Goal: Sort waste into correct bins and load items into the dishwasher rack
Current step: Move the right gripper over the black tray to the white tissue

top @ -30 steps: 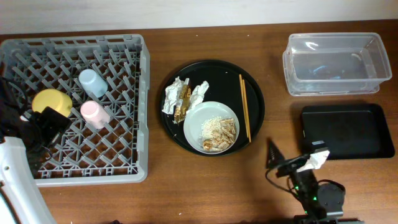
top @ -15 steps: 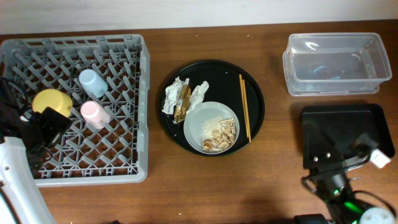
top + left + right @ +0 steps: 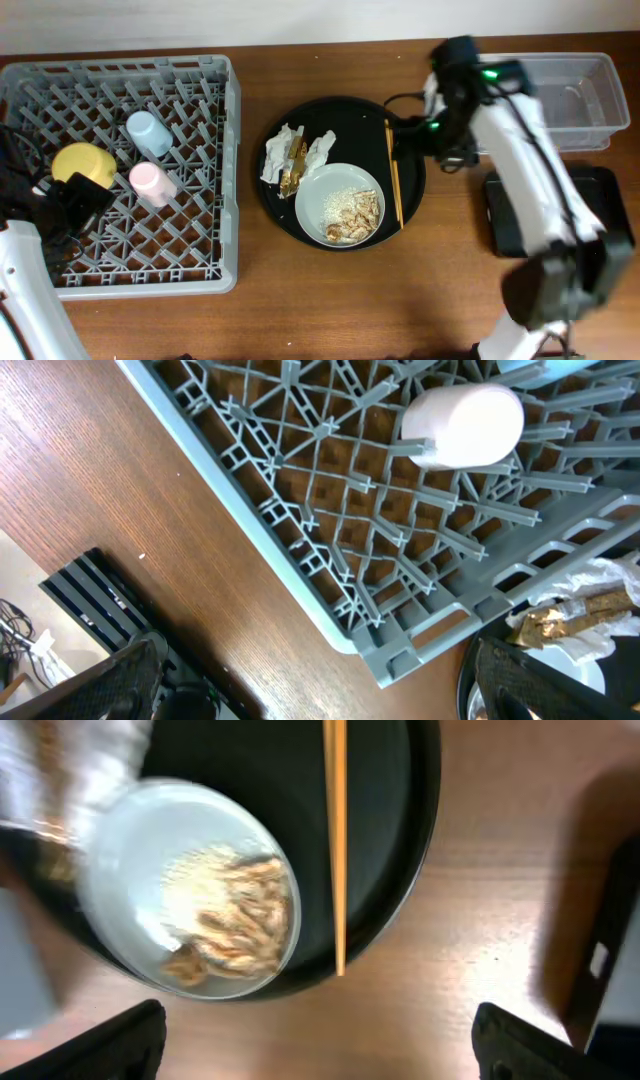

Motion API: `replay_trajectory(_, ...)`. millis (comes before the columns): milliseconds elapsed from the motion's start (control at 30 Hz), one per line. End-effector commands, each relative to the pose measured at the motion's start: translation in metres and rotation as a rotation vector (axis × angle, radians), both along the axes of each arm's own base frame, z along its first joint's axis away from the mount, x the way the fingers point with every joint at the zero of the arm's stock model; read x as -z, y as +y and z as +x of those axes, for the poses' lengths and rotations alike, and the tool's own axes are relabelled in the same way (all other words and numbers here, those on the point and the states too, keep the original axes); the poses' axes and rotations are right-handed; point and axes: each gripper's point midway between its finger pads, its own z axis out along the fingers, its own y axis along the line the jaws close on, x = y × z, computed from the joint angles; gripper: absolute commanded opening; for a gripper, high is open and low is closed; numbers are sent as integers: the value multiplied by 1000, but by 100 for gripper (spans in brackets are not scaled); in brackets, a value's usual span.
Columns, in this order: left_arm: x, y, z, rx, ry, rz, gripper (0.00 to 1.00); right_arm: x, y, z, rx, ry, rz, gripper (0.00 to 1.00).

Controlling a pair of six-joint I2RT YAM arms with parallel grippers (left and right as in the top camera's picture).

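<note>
**TABLE STOCK: RIGHT ARM NOW OVER CHOPSTICKS**

Wooden table [image 3: 330,310].
- Dishwasher rack [image 3: 150,280], left edge: yellow bowl [image 3: 82,162], light blue cup [image 3: 148,132] and pink cup [image 3: 152,182] loaded.
- Round black tray [image 3: 340,120], centre: wrappers [image 3: 290,155], plate [image 3: 315,195] with food scraps [image 3: 352,212], chopsticks [image 3: 394,175] by its right edge.
- Clear tub [image 3: 590,130] and black tray [image 3: 600,200], right edge: contents unclear.

Change: the right gripper [image 3: 320,1045], at the near edge a second ago, now hangs above the chopsticks, fingers spread and empty. The chopsticks are likely the next pick.

The left gripper [image 3: 330,685], released, sits over the rack's left edge.

Only the right wrist view shows the chopsticks centred between the fingers.
</note>
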Motion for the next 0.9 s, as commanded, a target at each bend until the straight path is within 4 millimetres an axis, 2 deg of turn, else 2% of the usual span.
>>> replay_trajectory(0, -4, 0, -2, -12, -14, 4, 100, 42, 3, 3, -44, 108, -76, 98)
replay_trajectory(33, -4, 0, -2, -12, -14, 5, 100, 54, 4, 4, -47, 137, -83, 98)
replay_trajectory(100, -4, 0, -2, -12, -14, 5, 100, 66, 4, 12, -45, 135, -85, 98)
replay_trajectory(133, -4, 0, -2, -12, -14, 5, 100, 74, 4, 25, -41, 100, -91, 98)
replay_trajectory(167, -4, 0, -2, -12, -14, 5, 100, 80, 5, 30, -41, 91, -91, 98)
replay_trajectory(300, -4, 0, -2, -12, -14, 5, 100, 97, 5, 30, -44, 120, -102, 98)
replay_trajectory(467, -4, 0, -2, -12, -13, 4, 100, 109, -4, 28, -44, 128, -154, 99)
replay_trajectory(500, -4, 0, -2, -12, -13, 4, 100, 111, -4, 26, -44, 133, -154, 97)
replay_trajectory(567, -4, 0, -2, -12, -13, 5, 100, 112, -4, 27, -44, 130, -154, 79)
replay_trajectory(600, -4, 0, -2, -12, -13, 5, 100, 112, -3, 29, -43, 122, -150, 66)
replay_trajectory(700, -4, 0, -2, -12, -14, 4, 100, 112, 7, 31, -49, 112, -102, 55)
replay_trajectory(767, -4, 0, -2, -12, -14, 5, 100, 111, 20, 29, -89, 105, -99, 55)
replay_trajectory(867, -4, 0, -2, -12, -14, 5, 100, 111, 54, 18, -212, 96, -93, 60)
